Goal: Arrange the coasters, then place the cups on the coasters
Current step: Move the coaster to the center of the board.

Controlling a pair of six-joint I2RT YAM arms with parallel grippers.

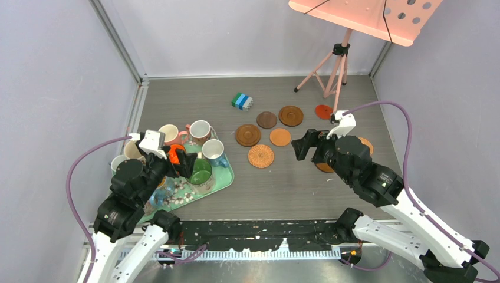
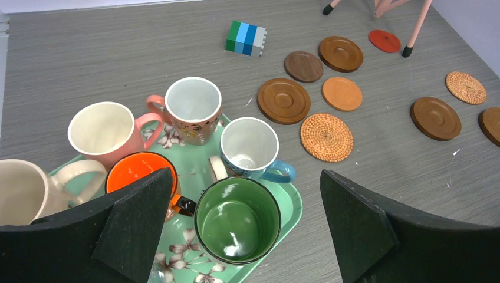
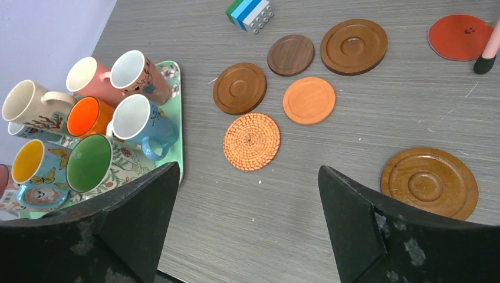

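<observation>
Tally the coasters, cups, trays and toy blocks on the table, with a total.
Coasters: 9
Cups: 9
Tray: 1
Toy block: 1
Total: 20

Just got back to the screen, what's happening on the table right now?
Nothing is being held yet. Both arms hover with jaws open: the left gripper over the mugs clustered on and around the mint-green tray, the right gripper above the coasters. The coasters lie scattered flat across the middle and right of the table, wooden, orange, woven and one red near the pink stand's feet. No mug sits on a coaster. A blue-green toy block lies behind them.
</observation>
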